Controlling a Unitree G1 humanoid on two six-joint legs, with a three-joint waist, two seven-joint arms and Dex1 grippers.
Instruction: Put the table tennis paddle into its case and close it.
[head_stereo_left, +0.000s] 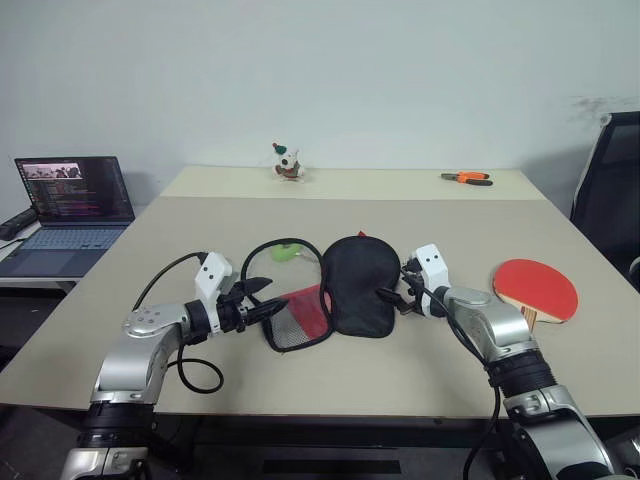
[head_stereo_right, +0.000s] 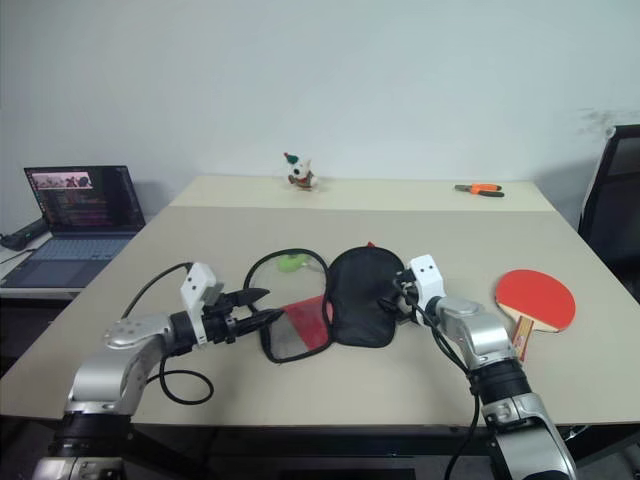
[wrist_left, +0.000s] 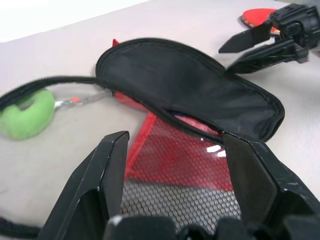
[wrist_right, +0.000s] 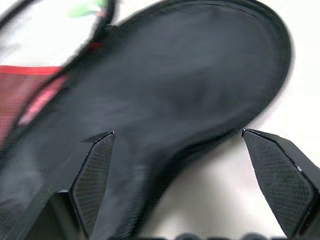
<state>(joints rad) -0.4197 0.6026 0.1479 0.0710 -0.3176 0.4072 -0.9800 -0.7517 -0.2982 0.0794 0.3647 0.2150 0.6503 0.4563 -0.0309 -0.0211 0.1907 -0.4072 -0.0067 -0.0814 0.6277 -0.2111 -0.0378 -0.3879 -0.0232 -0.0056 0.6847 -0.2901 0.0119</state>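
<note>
On the left side of the bench (head_stereo_left: 420, 385) the left gripper (head_stereo_left: 268, 304) hung with its jaws apart and empty, its tips just at the red mesh edge of the case (head_stereo_left: 345, 288), which lay unzipped and splayed at mid-bench, black flap over red panel. Beside the case's far edge lay the green zipper tag (head_stereo_left: 284, 253). To the right of the case the right gripper (head_stereo_left: 391, 297) stood spread wide, holding nothing, its tips close to the black flap. Farther right, close beside the right arm, the table tennis paddle (head_stereo_left: 537, 289) lay flat, red face up, near the bench edge. The likely trouble: soft fabric could slide or fold under a one-sided pinch, closing the mouth before the paddle arrived; and a clumsy reach might nudge the paddle off the edge. The left wrist view showed a gap under the black flap, which the head views left unclear; the head views alone placed the paddle whole.
</note>
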